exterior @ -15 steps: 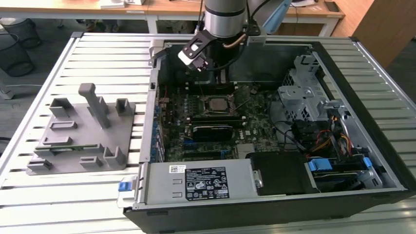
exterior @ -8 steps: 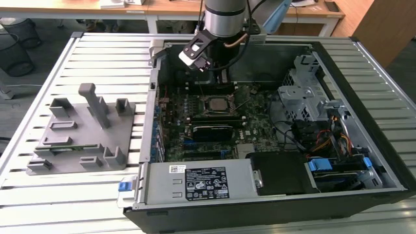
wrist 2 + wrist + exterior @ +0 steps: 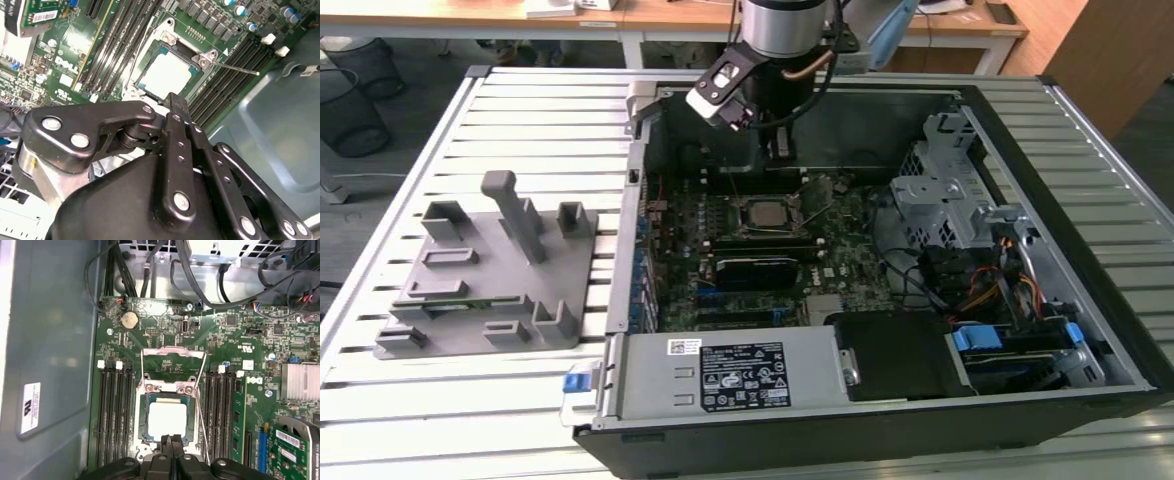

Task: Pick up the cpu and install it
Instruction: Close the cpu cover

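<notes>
The cpu (image 3: 167, 420) is sitting flat in the socket (image 3: 141, 405) on the motherboard (image 3: 165, 335), with the load plate (image 3: 173, 350) standing open. The pincer (image 3: 171, 441) is hanging just above the socket's far side, fingers pressed together and gripping nothing.

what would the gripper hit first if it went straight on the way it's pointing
Most likely the cpu, seated in its socket frame: in the first wrist view the gripper lines up with the chip's edge. Depth is unclear, so it could touch the frame's rim first.
</notes>
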`<state>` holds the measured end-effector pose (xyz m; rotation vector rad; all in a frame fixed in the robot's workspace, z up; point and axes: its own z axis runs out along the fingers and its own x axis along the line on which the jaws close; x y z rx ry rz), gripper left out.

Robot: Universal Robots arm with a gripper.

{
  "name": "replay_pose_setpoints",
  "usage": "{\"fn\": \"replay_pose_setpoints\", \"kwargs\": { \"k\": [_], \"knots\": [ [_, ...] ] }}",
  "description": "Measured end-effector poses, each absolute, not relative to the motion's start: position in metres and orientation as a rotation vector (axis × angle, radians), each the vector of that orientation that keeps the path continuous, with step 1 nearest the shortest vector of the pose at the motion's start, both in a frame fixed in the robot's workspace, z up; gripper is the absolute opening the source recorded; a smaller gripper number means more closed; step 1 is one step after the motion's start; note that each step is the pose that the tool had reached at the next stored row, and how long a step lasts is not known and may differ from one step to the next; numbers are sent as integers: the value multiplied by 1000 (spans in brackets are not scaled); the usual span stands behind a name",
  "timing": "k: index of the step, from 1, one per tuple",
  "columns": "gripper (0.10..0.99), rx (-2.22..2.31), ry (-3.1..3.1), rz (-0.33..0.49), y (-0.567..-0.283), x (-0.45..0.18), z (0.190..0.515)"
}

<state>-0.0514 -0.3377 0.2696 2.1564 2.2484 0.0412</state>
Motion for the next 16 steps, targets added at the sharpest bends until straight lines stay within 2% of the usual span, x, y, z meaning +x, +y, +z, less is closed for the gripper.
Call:
{"fn": "replay_pose_setpoints", "kwargs": {
  "k": [7,11,16],
  "knots": [
    [106,2161,2253,52,-348,-51,270],
    [106,2190,2280,116,-351,-51,270],
    [106,2196,2286,105,-352,-49,270]
  ]
}}
